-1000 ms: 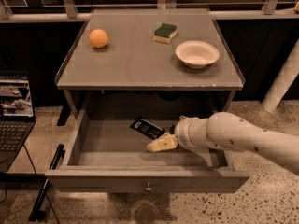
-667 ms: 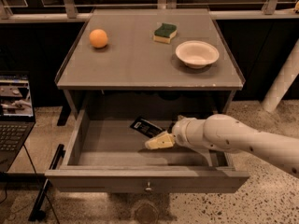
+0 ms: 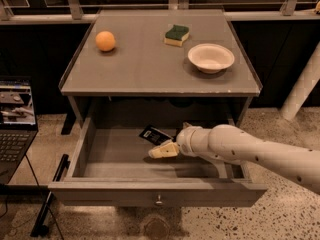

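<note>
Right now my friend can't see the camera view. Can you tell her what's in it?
The robot's gripper reaches into the open drawer of a grey table, close beside a small dark packet. On the tabletop sit an orange, a green-topped sponge and a white bowl.

Orange (image 3: 105,41), sponge (image 3: 177,35), bowl (image 3: 211,57) on tabletop (image 3: 140,71) (laptop (image 3: 15,119) at L); jaws in drawer (image 3: 100,192).

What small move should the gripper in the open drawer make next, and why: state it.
Probably ease the gripper a little to the left, over the black packet. The gripper sits low inside the open drawer, just to the right of the packet, which lies flat on the drawer floor; contact cannot be told.
</note>
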`<move>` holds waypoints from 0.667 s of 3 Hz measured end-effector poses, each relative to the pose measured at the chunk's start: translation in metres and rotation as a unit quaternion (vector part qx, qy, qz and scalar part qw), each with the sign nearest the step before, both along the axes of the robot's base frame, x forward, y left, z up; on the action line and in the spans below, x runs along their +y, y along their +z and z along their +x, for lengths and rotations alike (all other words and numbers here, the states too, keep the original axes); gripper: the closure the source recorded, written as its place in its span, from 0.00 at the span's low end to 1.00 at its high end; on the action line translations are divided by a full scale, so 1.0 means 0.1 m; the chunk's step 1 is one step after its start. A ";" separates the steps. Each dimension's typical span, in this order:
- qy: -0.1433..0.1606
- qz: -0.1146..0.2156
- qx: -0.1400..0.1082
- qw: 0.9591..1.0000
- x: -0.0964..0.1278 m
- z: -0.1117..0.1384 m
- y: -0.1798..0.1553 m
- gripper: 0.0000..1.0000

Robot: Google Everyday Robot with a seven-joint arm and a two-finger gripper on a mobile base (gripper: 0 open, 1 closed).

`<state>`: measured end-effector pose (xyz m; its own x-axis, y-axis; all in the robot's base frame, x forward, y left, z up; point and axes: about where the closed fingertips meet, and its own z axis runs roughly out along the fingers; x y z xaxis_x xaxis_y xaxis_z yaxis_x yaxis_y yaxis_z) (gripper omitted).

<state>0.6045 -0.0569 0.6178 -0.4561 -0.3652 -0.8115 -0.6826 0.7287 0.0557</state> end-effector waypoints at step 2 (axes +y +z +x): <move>0.016 -0.042 -0.025 0.999 0.25 0.00 -0.07 0.00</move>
<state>0.6042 -0.0315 0.6112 -0.4037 -0.4466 -0.7985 -0.7057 0.7074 -0.0389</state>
